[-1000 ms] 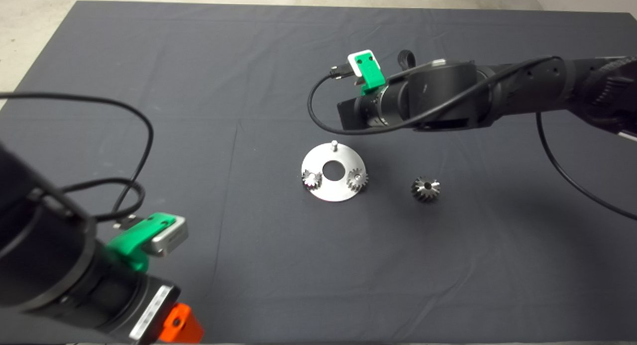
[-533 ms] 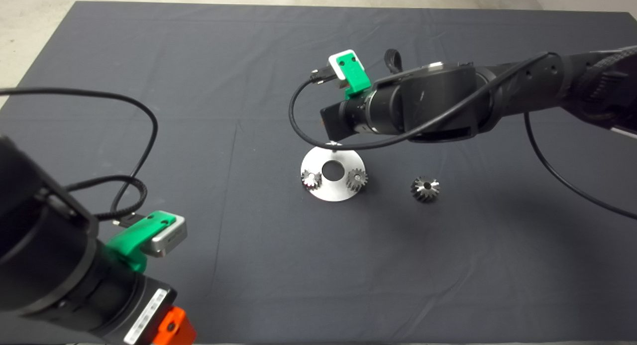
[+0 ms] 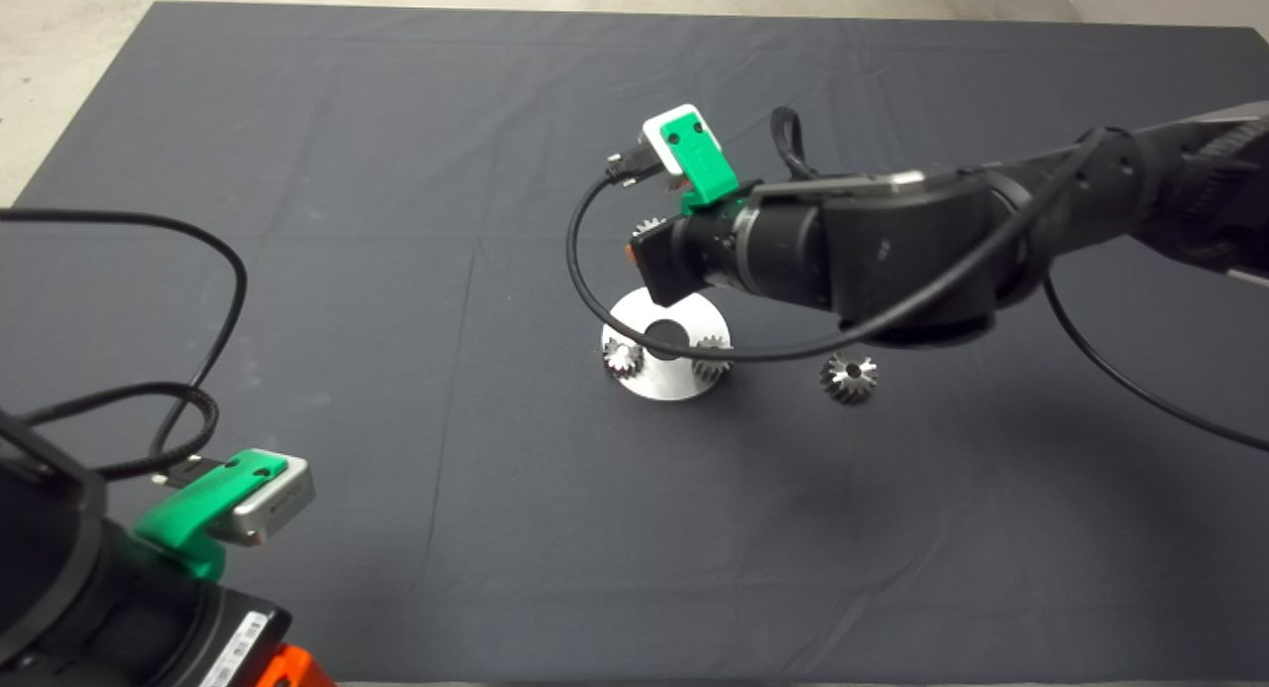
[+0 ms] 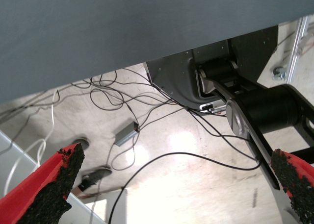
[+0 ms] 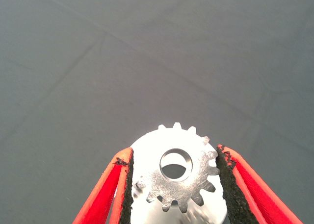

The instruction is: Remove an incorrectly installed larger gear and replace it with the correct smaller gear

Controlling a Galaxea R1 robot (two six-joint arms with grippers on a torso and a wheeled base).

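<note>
The right claw (image 5: 172, 185) hangs over the middle of the dark fabric mat (image 3: 397, 271) on the tabletop, just above the far edge of the round silver metal disc with a centre hole (image 3: 666, 382). Its 2 red fingers (image 5: 110, 194) are closed on the smaller gear (image 5: 175, 174), a short-toothed steel cog with a round centre hole, pinched at its rim between the black pads, its flat face toward the wrist camera. In the head view a few of its teeth show beside the green camera bracket (image 3: 694, 162) on the right arm's wrist.

2 bright silvery small gears (image 3: 622, 355) sit on the disc, 1 at each side of its hole. The larger gear (image 3: 849, 376), a silver-grey steel cog with long splayed teeth and a dark bore, lies on the mat to the right of the disc, apart from it.

The left claw (image 4: 171, 185) waits at the lower left corner, fingers spread wide with nothing between them, above a floor strewn with cables (image 4: 147, 111).
</note>
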